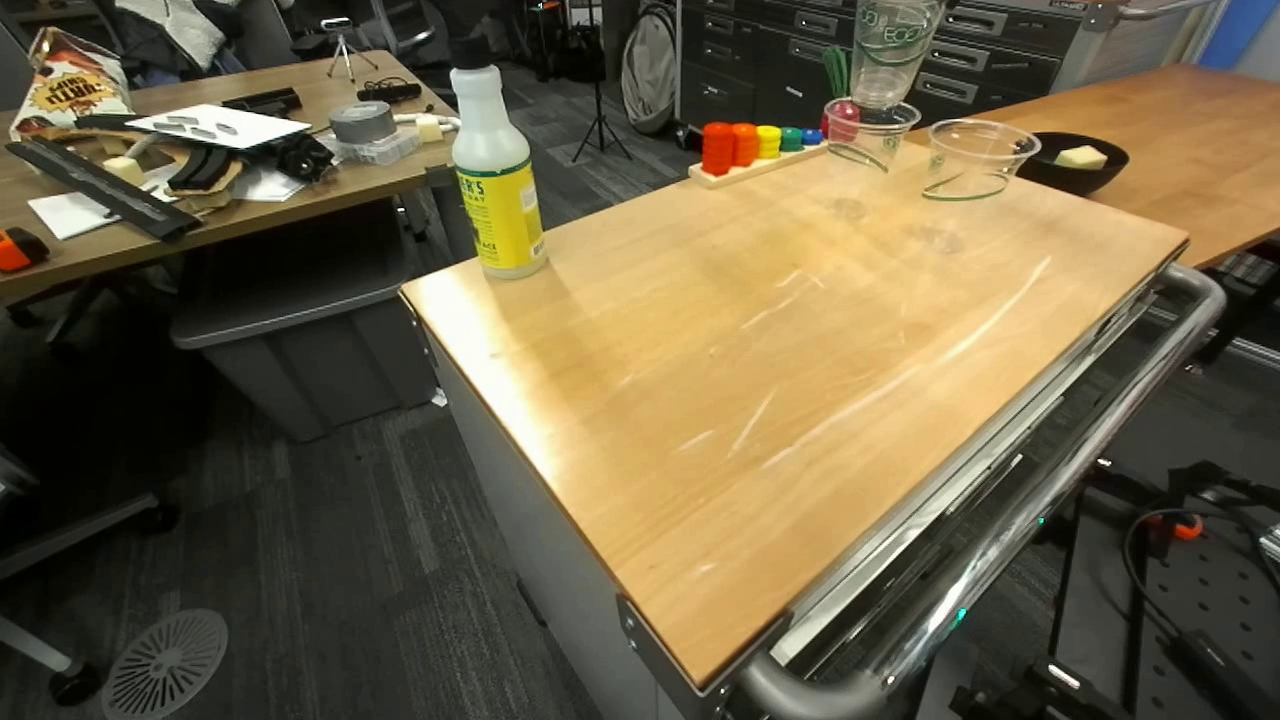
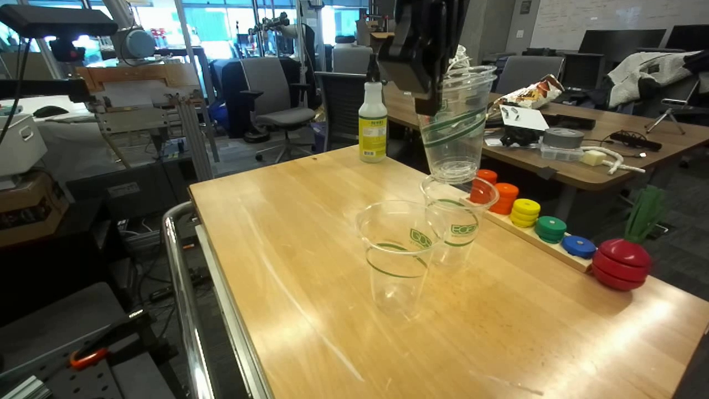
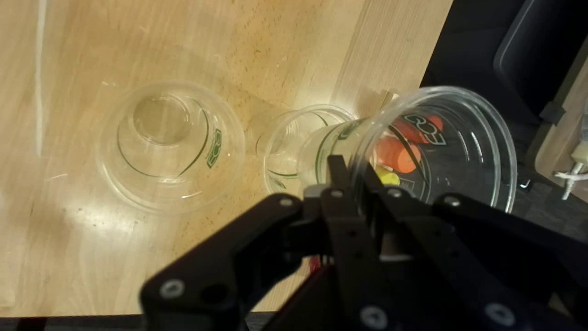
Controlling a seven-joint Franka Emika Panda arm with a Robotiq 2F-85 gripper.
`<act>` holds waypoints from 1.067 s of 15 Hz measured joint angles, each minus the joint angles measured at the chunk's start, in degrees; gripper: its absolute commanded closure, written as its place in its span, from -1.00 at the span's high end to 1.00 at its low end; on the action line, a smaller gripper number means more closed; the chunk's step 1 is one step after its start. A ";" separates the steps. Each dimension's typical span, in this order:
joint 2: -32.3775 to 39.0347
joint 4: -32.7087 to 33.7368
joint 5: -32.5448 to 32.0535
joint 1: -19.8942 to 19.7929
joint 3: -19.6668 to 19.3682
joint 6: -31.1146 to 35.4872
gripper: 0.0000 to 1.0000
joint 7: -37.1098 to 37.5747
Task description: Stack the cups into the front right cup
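You have the jaws pinching the wall of the held cups [image 2: 457,136] right at the rim; in the wrist view that wall runs between them, one side of the pinch outside the cup and the other apparently within its mouth. The doubled rim suggests two cups nested together, and an edge grip makes sense: it leaves the tapering bodies and base free below, so nothing of yours need go deep into the receiving cup. The pair hangs roughly upright, base down, over the mouth of the standing cup [image 2: 464,230], which is on the worktop [image 2: 299,221] near the ring stacker [image 2: 525,213]. In both exterior views the base overlaps that cup's rim, though through clear plastic you can't tell whether it is just above the mouth or just inside. I take this to be the front right cup, given what hangs over it. The last cup [image 2: 396,260] stands mouth up just beside it and would be the one left to nest. Those wide mouths should forgive a small sideways error, but a grip on one side only may let the load lean, so centre the base before you lower and spread the jaws only once it seats. The yellow-labelled bottle [image 2: 373,130] stands well apart, near an edge, where it shouldn't hinder you.
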 measured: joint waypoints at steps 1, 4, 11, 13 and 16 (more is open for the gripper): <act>0.00 -0.08 0.00 -0.13 -0.01 0.00 -0.96 0.00; 0.56 -0.37 0.00 -0.20 -0.10 0.00 -0.96 -0.03; 5.37 0.12 0.69 -0.17 -0.37 0.16 -0.91 -0.21; 6.39 0.36 0.85 -0.17 -0.69 0.38 -0.32 -0.21; 7.28 0.71 0.91 -0.17 -1.19 0.45 -0.15 -0.21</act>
